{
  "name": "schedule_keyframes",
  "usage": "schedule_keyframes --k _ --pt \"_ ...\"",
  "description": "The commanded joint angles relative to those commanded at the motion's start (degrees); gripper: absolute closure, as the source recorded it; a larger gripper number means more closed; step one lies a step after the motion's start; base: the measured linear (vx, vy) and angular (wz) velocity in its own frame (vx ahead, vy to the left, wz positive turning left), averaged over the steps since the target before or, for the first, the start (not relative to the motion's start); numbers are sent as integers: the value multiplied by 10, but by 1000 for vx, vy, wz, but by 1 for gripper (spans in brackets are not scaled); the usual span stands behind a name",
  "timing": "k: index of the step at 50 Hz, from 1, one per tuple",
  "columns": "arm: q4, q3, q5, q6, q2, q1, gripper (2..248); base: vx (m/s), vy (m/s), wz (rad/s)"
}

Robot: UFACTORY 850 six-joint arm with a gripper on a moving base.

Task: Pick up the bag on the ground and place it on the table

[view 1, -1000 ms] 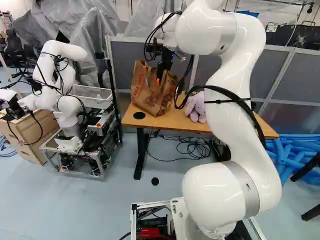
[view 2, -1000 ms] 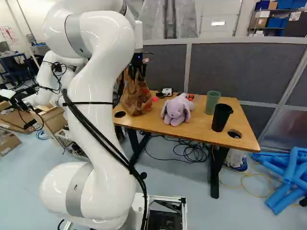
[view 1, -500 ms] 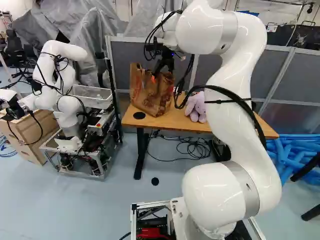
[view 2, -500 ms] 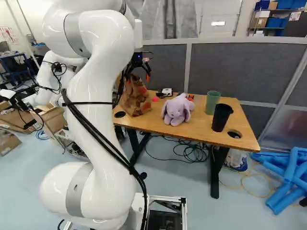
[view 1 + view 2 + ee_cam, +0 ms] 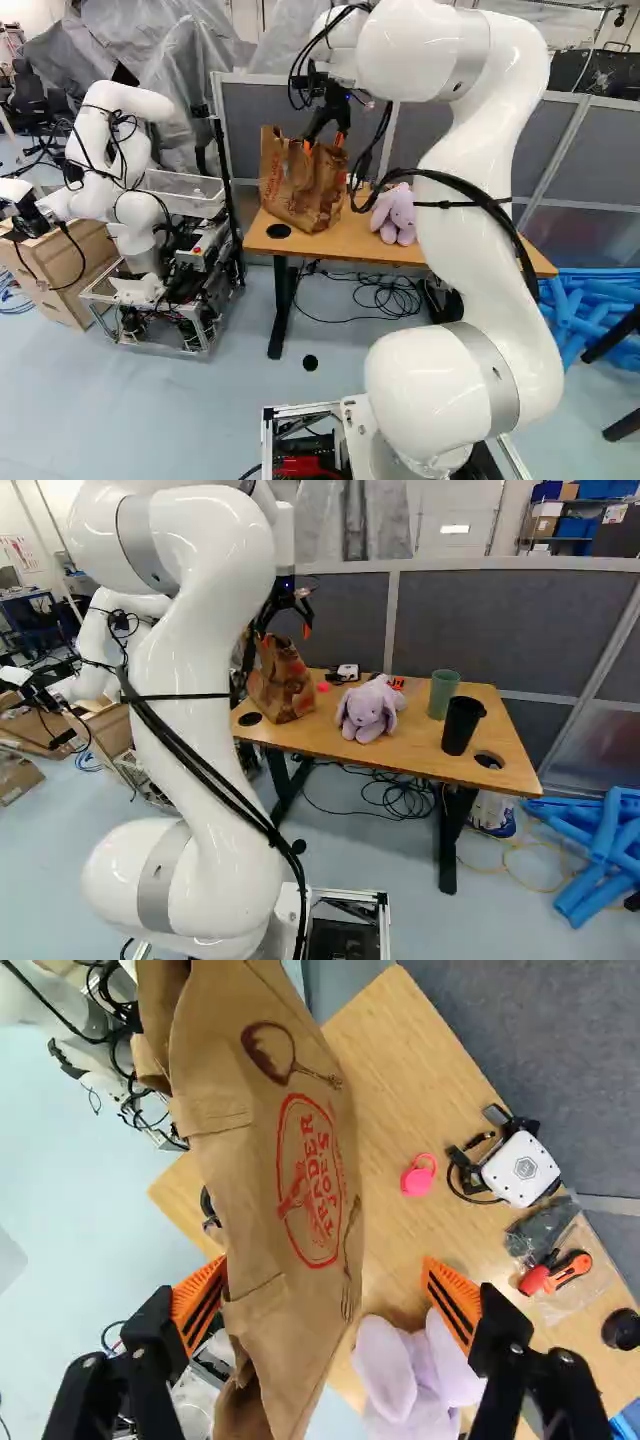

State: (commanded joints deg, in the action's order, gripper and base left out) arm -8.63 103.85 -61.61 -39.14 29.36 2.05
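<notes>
Black two-fingered gripper spreading wide at the top of a brown paper bag, bag standing near the left edge of the wooden table, lilac plush rabbit sitting nearby

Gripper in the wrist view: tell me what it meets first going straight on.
Probably the brown paper bag, which shows between the open fingers of the gripper, with the table beyond; how near the bag is stays unclear.

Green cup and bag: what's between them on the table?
In the right base view: the bunny and a pink thing, with a white gadget and an orange thing farther back.
</notes>
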Motion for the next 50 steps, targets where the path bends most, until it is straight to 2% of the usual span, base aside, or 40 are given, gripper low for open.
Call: schedule_keyframes --k 50 --pt "0 18 0 0 -50 0 3 0 0 0"
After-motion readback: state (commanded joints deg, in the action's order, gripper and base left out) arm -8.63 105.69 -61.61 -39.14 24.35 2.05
